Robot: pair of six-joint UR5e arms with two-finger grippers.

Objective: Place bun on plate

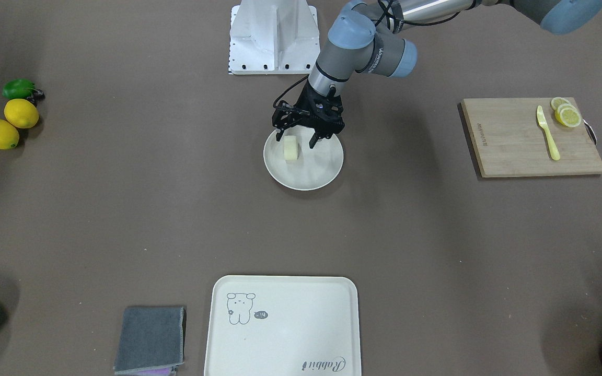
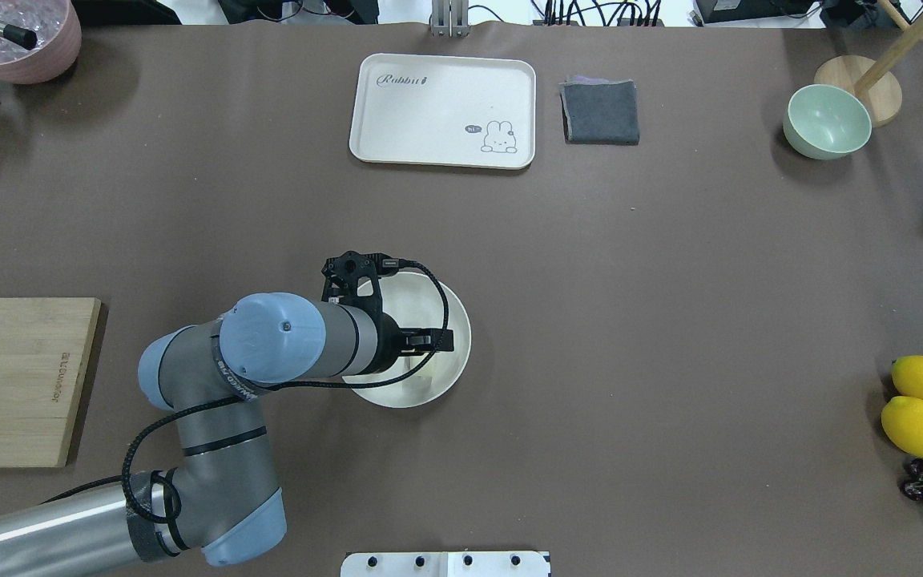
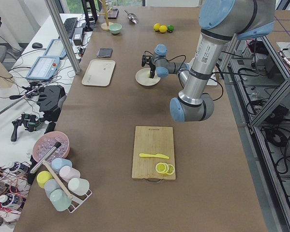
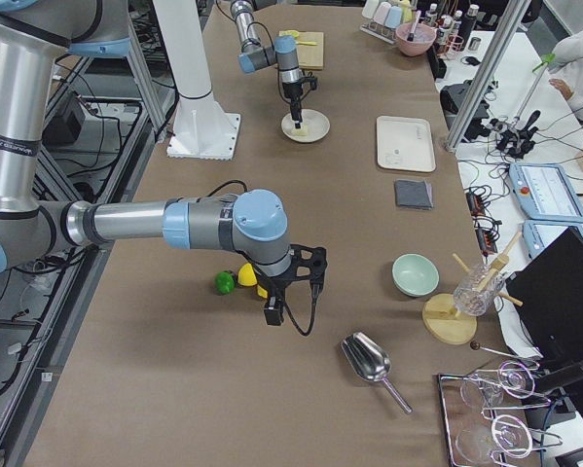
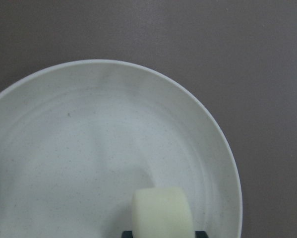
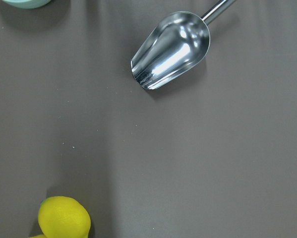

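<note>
The bun point(image 1: 291, 149) stands on its edge inside the round cream plate point(image 1: 327, 172) near the table's middle. My left gripper point(image 1: 297, 140) hangs just above it, tilted, and is open. One fingertip point(image 1: 280, 137) sits right beside the bun, and the other point(image 1: 313, 142) stands off from it with a visible gap. In the left wrist view the bun point(image 5: 161, 210) shows at the bottom edge on the plate point(image 5: 89, 148). My right gripper point(image 4: 289, 292) shows only in the exterior right view, hovering by the lemons, and it is open.
A cream tray point(image 1: 280, 324) and a grey cloth point(image 1: 150, 339) lie at the operators' edge. On the cutting board point(image 1: 505, 146) are a yellow knife point(image 1: 547, 133) and lemon slices point(image 1: 566, 114). Two lemons point(image 1: 11, 122), a lime point(image 1: 19, 89), a green bowl point(image 2: 826, 120) and a metal scoop point(image 6: 173, 49) are at the right end.
</note>
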